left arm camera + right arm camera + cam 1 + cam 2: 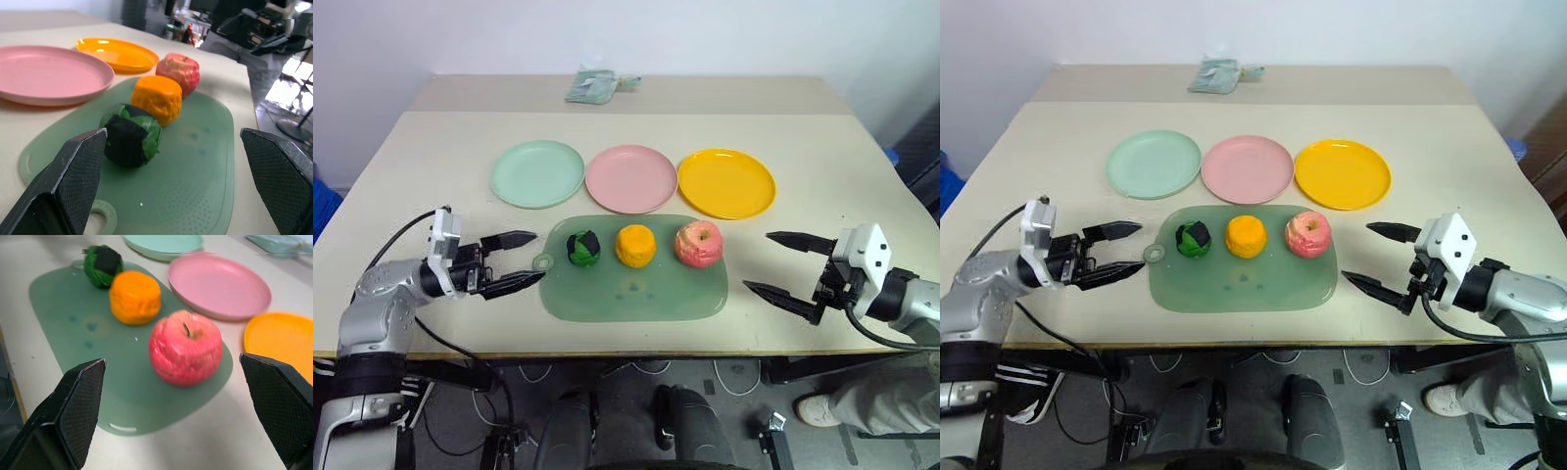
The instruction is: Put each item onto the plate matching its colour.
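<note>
Beige tabletop fills most of the frame, and at centre lies the flat green mat. Above it, three plates line up in a row: mint-green plate on the left, pink plate in the middle, yellow-orange plate on the right, all bare. On the mat's upper edge, three toy fruits sit in a row, apart from one another: dark green fruit with black patches left, orange fruit centre, pinkish-red apple right. At lower left, the left gripper hangs just off the mat's edge, fingers spread wide, holding nothing. At lower right, the right gripper points toward the apple, fingers likewise apart and empty. A crumpled greenish packet sits at upper centre.
</note>
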